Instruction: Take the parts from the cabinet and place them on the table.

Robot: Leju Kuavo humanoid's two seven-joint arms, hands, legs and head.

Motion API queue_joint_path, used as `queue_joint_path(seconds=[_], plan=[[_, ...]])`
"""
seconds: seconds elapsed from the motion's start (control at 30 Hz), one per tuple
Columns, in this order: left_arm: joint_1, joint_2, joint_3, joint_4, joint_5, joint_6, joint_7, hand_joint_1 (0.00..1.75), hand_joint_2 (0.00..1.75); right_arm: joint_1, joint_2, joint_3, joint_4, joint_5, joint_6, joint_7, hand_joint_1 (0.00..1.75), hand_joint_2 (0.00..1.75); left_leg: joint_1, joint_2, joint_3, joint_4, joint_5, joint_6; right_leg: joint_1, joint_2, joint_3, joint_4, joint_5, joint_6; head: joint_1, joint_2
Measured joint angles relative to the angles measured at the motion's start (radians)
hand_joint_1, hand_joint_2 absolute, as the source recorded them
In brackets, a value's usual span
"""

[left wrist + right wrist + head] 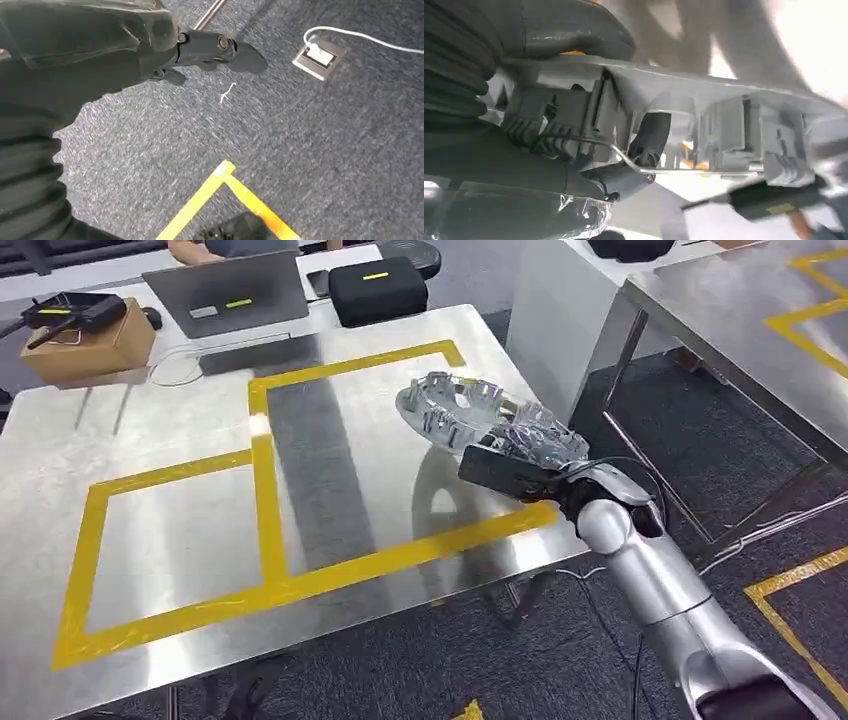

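Fingers (644,145) of the right hand (520,472) grip a ribbed, silvery oval part (470,412), tilted above the shiny steel bench (180,530) near its right edge. Left hand (215,50) hangs over grey carpet, fingers open, holding nothing.

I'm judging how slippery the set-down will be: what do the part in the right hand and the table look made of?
The part looks like grey moulded plastic, matte, with ribs and clips, partly in clear film; material uncertain. The table seems brushed metal, shiny with blurred reflections. The right hand holds the part.
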Motion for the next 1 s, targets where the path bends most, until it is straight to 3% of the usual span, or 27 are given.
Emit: queue_joint_path(seconds=[0.07, 0.1, 0.13, 0.17, 0.2, 0.27, 0.3, 0.33, 0.43, 0.47, 0.5, 0.53, 0.6, 0.63, 0.67, 0.73, 0.77, 0.8, 0.83, 0.87, 0.93, 1.0], plan=[[-0.006, 0.002, -0.004, 0.004, 0.002, -0.002, 0.005, 0.00, 1.75, -0.024, 0.008, 0.037, 0.076, 0.027, -0.025, 0.004, 1.75, 1.75, 0.008, 0.004, -0.070, 0.153, -0.076, -0.012, 0.002, -0.001, -0.001, 0.000, 0.001, -0.005, -0.001, 0.000], [-0.006, 0.002, -0.007, 0.005, 0.003, -0.003, 0.007, 0.00, 1.75, -0.033, 0.010, 0.056, 0.113, 0.035, -0.034, 0.005, 1.75, 1.75, 0.009, 0.005, -0.107, 0.230, -0.103, -0.017, 0.003, -0.001, -0.001, 0.000, 0.001, -0.005, -0.001, 0.000], [-0.006, 0.002, -0.009, 0.008, 0.007, -0.003, 0.008, 0.00, 1.75, -0.040, 0.013, 0.077, 0.148, 0.041, -0.039, 0.005, 1.75, 1.75, 0.011, 0.005, -0.132, 0.278, -0.111, -0.019, 0.003, -0.002, -0.001, 0.001, 0.001, -0.005, -0.001, 0.000], [-0.006, 0.001, -0.010, 0.011, 0.009, -0.003, 0.008, 0.00, 1.75, -0.045, 0.017, 0.092, 0.186, 0.047, -0.047, 0.005, 1.75, 1.75, 0.011, 0.006, -0.131, 0.270, -0.094, -0.019, 0.003, -0.001, -0.001, 0.001, 0.001, -0.005, -0.001, 0.000], [-0.007, 0.001, -0.010, 0.013, 0.011, -0.003, 0.008, 0.00, 1.75, -0.050, 0.022, 0.106, 0.219, 0.048, -0.053, 0.001, 1.75, 1.75, 0.012, 0.006, -0.108, 0.217, -0.059, -0.017, 0.003, -0.001, 0.000, 0.001, 0.001, -0.005, -0.001, 0.000], [-0.009, 0.003, -0.011, 0.016, 0.025, -0.002, -0.001, 0.00, 1.75, -0.063, 0.038, 0.132, 0.270, 0.065, -0.086, -0.013, 1.75, 1.75, 0.011, 0.006, -0.014, 0.025, 0.034, -0.006, 0.003, 0.003, 0.002, 0.001, 0.000, -0.004, -0.001, 0.000], [-0.011, 0.005, -0.012, 0.018, 0.032, 0.000, -0.007, 0.00, 1.75, -0.070, 0.046, 0.147, 0.292, 0.076, -0.110, -0.021, 1.75, 1.75, 0.009, 0.005, 0.013, -0.031, 0.035, 0.002, 0.004, 0.004, 0.002, 0.000, 0.001, -0.004, 0.000, 0.000], [-0.011, 0.005, -0.014, 0.021, 0.040, 0.004, -0.014, 0.00, 1.75, -0.077, 0.053, 0.163, 0.308, 0.093, -0.142, -0.030, 1.75, 1.75, 0.003, 0.005, 0.018, -0.043, 0.029, 0.006, 0.015, 0.006, -0.005, 0.002, 0.001, 0.000, 0.000, 0.000], [-0.008, 0.006, -0.019, 0.025, 0.053, 0.011, -0.029, 0.00, 1.75, -0.077, 0.071, 0.215, 0.328, 0.135, -0.222, -0.053, 1.75, 1.75, -0.002, 0.007, 0.014, -0.042, 0.029, 0.019, 0.010, 0.007, -0.006, -0.006, 0.006, 0.015, -0.001, 0.000], [-0.009, 0.006, -0.020, 0.026, 0.058, 0.013, -0.035, 0.00, 1.75, -0.076, 0.077, 0.229, 0.328, 0.149, -0.246, -0.063, 1.75, 1.75, 0.010, 0.009, 0.032, -0.064, 0.042, 0.031, 0.012, 0.006, -0.014, -0.002, 0.000, 0.020, 0.000, 0.000], [-0.009, 0.002, -0.023, 0.026, 0.061, 0.015, -0.040, 0.00, 1.75, -0.075, 0.077, 0.240, 0.328, 0.161, -0.269, -0.073, 1.75, 1.75, 0.007, 0.010, 0.037, -0.070, 0.046, 0.034, 0.011, 0.003, -0.023, 0.020, -0.011, 0.019, 0.002, 0.000], [-0.010, 0.002, -0.023, 0.027, 0.062, 0.017, -0.042, 0.00, 1.75, -0.075, 0.079, 0.254, 0.327, 0.172, -0.291, -0.084, 1.75, 1.75, 0.007, 0.010, 0.037, -0.070, 0.047, 0.040, 0.010, 0.004, -0.051, 0.078, -0.037, 0.011, 0.003, 0.000], [-0.010, 0.001, -0.025, 0.029, 0.063, 0.019, -0.047, 0.00, 1.75, -0.063, 0.081, 0.285, 0.323, 0.196, -0.326, -0.108, 1.75, 1.75, 0.005, 0.010, 0.036, -0.069, 0.046, 0.041, 0.009, 0.004, -0.141, 0.256, -0.099, 0.003, 0.003, 0.000], [-0.010, 0.000, -0.026, 0.030, 0.064, 0.019, -0.049, 0.00, 1.75, -0.052, 0.081, 0.301, 0.316, 0.204, -0.338, -0.120, 1.75, 1.75, 0.005, 0.009, 0.036, -0.069, 0.045, 0.042, 0.008, 0.003, -0.179, 0.327, -0.115, 0.008, 0.003, 0.000], [-0.010, -0.001, -0.028, 0.031, 0.064, 0.019, -0.050, 0.00, 1.75, -0.044, 0.081, 0.311, 0.311, 0.210, -0.345, -0.127, 1.75, 1.75, 0.005, 0.007, 0.037, -0.068, 0.044, 0.042, 0.006, 0.003, -0.187, 0.333, -0.110, 0.014, 0.003, 0.000], [-0.010, -0.005, -0.035, 0.034, 0.064, 0.019, -0.052, 0.00, 1.75, -0.032, 0.081, 0.333, 0.295, 0.226, -0.359, -0.142, 1.75, 1.75, 0.006, 0.002, 0.036, -0.063, 0.040, 0.037, -0.001, 0.002, -0.135, 0.213, -0.054, 0.038, 0.003, 0.000], [-0.010, -0.006, -0.039, 0.035, 0.066, 0.018, -0.054, 0.00, 1.75, -0.032, 0.081, 0.343, 0.284, 0.231, -0.365, -0.149, 1.75, 1.75, 0.006, 0.002, 0.036, -0.054, 0.033, 0.032, -0.004, -0.001, -0.077, 0.094, -0.011, 0.049, 0.003, 0.000], [-0.010, -0.006, -0.042, 0.037, 0.069, 0.018, -0.055, 0.00, 1.75, -0.032, 0.080, 0.352, 0.275, 0.233, -0.374, -0.156, 1.75, 1.75, 0.006, 0.002, 0.033, -0.044, 0.026, 0.025, -0.004, -0.007, -0.038, 0.013, 0.010, 0.049, 0.004, 0.000], [-0.010, -0.006, -0.044, 0.038, 0.072, 0.018, -0.056, 0.00, 1.75, -0.032, 0.081, 0.362, 0.267, 0.236, -0.379, -0.161, 1.75, 1.75, -0.002, 0.003, 0.026, -0.037, 0.020, 0.017, 0.004, -0.004, -0.032, 0.017, 0.009, 0.038, 0.003, 0.000], [-0.009, -0.006, -0.046, 0.040, 0.073, 0.018, -0.059, 0.00, 1.75, -0.029, 0.082, 0.370, 0.256, 0.238, -0.381, -0.163, 1.75, 1.75, -0.002, 0.004, 0.025, -0.034, 0.018, 0.014, 0.002, -0.002, -0.035, 0.018, 0.012, 0.031, 0.001, 0.000], [-0.008, -0.006, -0.048, 0.045, 0.083, 0.019, -0.065, 0.00, 1.75, -0.021, 0.083, 0.390, 0.240, 0.239, -0.380, -0.168, 1.75, 1.75, 0.003, 0.006, 0.026, -0.034, 0.018, 0.010, 0.008, 0.001, -0.037, 0.021, 0.011, 0.022, 0.002, 0.000], [-0.007, -0.007, -0.051, 0.047, 0.090, 0.019, -0.073, 0.00, 1.75, -0.021, 0.083, 0.406, 0.223, 0.232, -0.373, -0.177, 1.75, 1.75, 0.008, 0.006, 0.017, -0.021, 0.002, -0.001, -0.004, 0.003, -0.034, 0.016, 0.013, 0.012, 0.002, 0.000]])
